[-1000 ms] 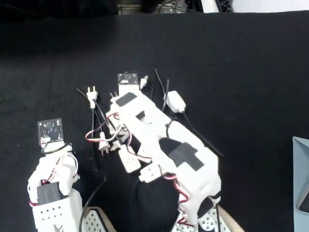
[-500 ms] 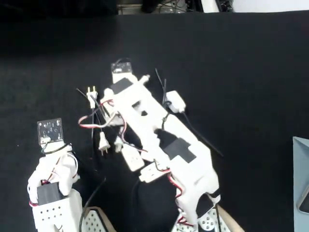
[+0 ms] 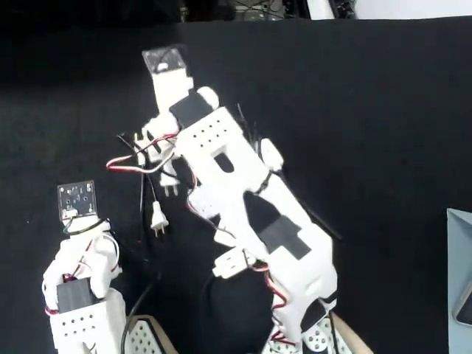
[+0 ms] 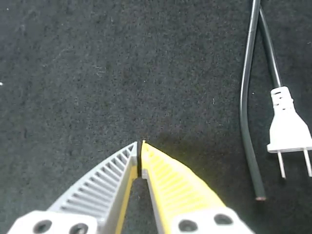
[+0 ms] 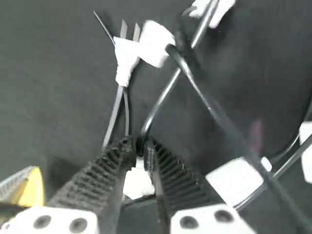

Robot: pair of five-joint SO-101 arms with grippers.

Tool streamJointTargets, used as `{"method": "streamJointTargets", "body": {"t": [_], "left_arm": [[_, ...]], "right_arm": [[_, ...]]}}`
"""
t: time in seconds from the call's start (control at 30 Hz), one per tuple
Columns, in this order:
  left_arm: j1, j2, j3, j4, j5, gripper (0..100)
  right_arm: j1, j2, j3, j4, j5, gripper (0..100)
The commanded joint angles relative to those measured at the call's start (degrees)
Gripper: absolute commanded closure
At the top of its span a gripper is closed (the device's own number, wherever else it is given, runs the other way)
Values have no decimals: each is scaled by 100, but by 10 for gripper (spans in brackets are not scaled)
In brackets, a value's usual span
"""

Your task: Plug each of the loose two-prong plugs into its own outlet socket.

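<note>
Biggest first: a matte black counter (image 3: 383, 110), cloth-covered, felt-like, flecked with lint in the left wrist view. Across its middle, the right arm (image 3: 243, 192): blocky white printed shells, perforated plates, red and white servo leads looping loose, stretched diagonally toward the far left. Right jaws together, black and ribbed, clamped on a thin black cord (image 5: 156, 109) rather than on a plug body. Cannot tell the nature of the white lump (image 5: 136, 183) just under them. Smaller, the left arm (image 3: 77, 280), folded at the near left corner, well apart from the tangle. Left jaws closed on nothing, one grey, one yellow, both ribbed like combs, tips touching above bare cloth.

Then the task pieces. White outlet block (image 5: 236, 180), smooth, boxy, round-cornered, near the right jaws, under crossing cords. White two-prong plug (image 4: 289, 129), flat moulded body with grip ridges and thin bright prongs, lying free and unplugged beside a glossy black lead (image 4: 242, 112). Another loose plug (image 5: 126, 56) just beside a small white block (image 5: 156, 41), not seated.

Likely trouble: no control of prong direction with a grip on cord alone, hence a swinging or twisted plug, missed slots, bent prongs. Also dragging of neighbouring plugs and light sockets through crossed cords, and snagging on the arm's own dangling leads.
</note>
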Motion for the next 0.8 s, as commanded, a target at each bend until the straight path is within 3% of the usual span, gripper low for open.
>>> {"method": "streamJointTargets", "body": {"t": [0.0, 0.37, 0.53, 0.77], "left_arm": [[-75, -62, 101, -123, 35, 970], [-75, -62, 101, -123, 35, 970], [-75, -62, 101, -123, 35, 970], [-75, -62, 101, -123, 35, 970]], "right_arm": [[0, -681, -646, 44, 202, 987], [123, -2114, -734, 1292, 475, 987], [941, -2545, -567, 1644, 853, 987], [1960, -3248, 1165, 1644, 1670, 987]]}}
